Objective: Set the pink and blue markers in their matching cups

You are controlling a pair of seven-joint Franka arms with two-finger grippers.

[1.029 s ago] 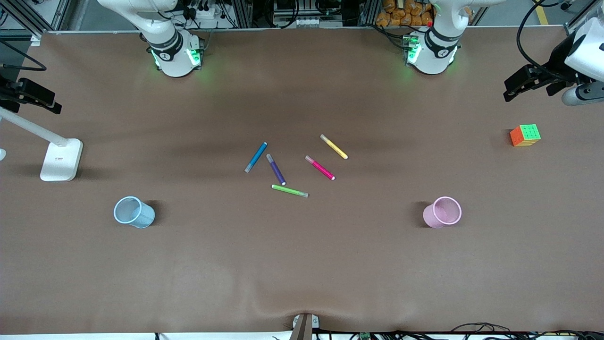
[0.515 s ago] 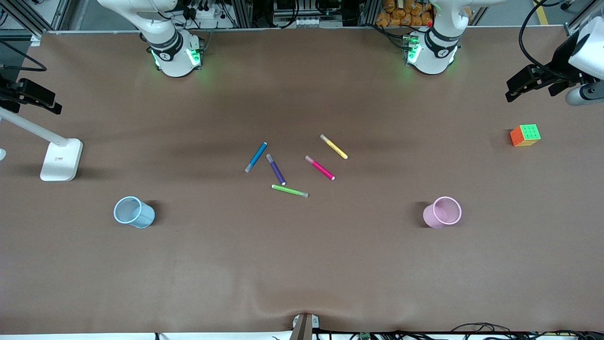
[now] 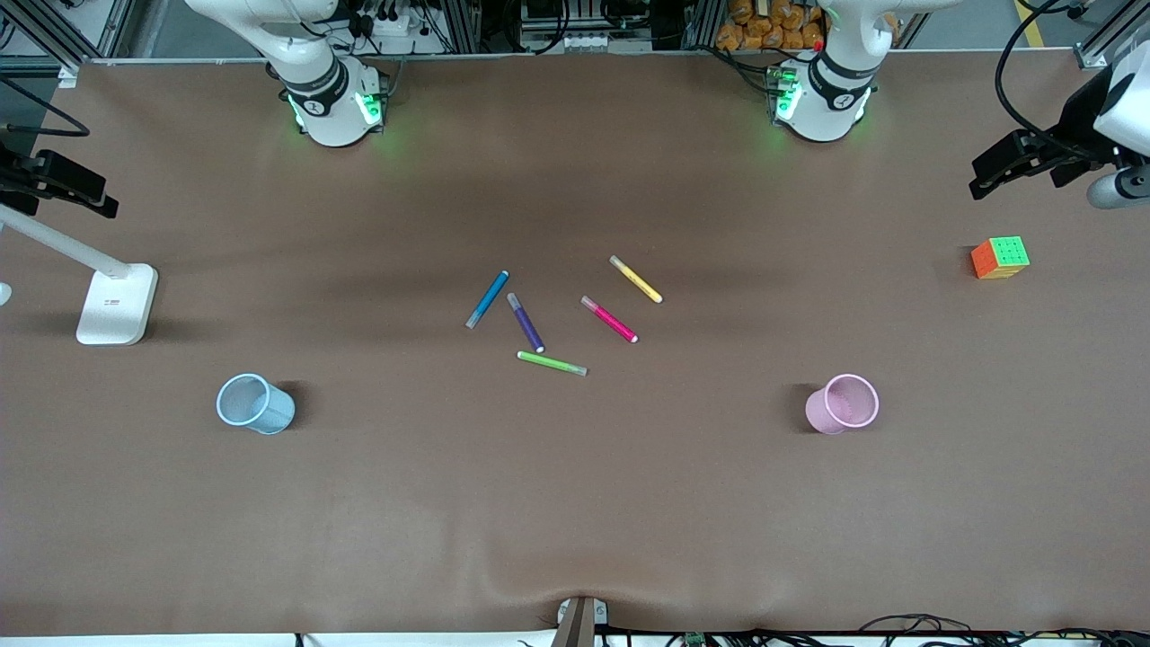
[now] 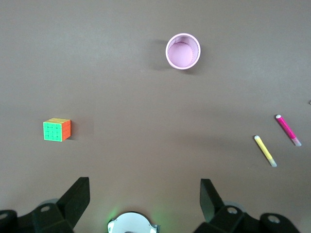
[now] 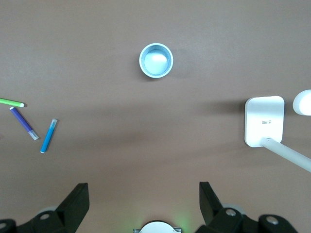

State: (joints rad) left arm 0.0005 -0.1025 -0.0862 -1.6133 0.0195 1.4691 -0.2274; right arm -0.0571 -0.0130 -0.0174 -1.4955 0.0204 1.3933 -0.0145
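Note:
The pink marker (image 3: pixel 609 319) and the blue marker (image 3: pixel 487 298) lie flat mid-table among other pens. The pale blue cup (image 3: pixel 255 404) stands upright toward the right arm's end. The pale pink cup (image 3: pixel 842 403) stands upright toward the left arm's end. My left gripper (image 3: pixel 1020 171) hangs open and empty, high over the table's edge near the cube. Its wrist view shows the pink cup (image 4: pixel 182 51) and the pink marker (image 4: pixel 288 130) past the open left gripper (image 4: pixel 145 194). My right gripper (image 3: pixel 54 184) hangs open and empty over the lamp stand. Its wrist view shows the blue cup (image 5: pixel 156 60) and the blue marker (image 5: pixel 48 135) past the open right gripper (image 5: pixel 144 194).
A dark purple pen (image 3: pixel 526 322), a lime-green pen (image 3: pixel 552 363) and a yellow pen (image 3: pixel 635 279) lie among the markers. A colour cube (image 3: pixel 1000 258) sits at the left arm's end. A white lamp base (image 3: pixel 117 304) stands at the right arm's end.
My left gripper has drifted slightly outward toward its end of the table. The right arm, markers and cups have not moved.

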